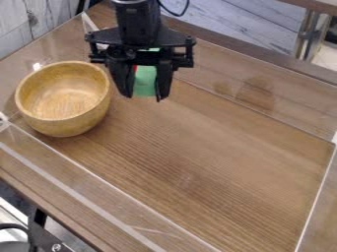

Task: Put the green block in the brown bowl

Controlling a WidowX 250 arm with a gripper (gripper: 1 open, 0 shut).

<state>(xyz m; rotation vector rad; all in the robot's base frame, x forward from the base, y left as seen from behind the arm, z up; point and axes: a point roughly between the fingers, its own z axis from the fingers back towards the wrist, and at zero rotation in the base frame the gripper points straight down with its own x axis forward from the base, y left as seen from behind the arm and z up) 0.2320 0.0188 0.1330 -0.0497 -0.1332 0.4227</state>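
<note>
Black arm, black two-fingered hand

My gripper is matt black plastic, the green block smooth and matt, the brown bowl satin-finished wood, the table glossy wood-grain laminate.

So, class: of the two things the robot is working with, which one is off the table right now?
The green block, held between the gripper fingers above the wood. The brown bowl sits on the table.
</note>
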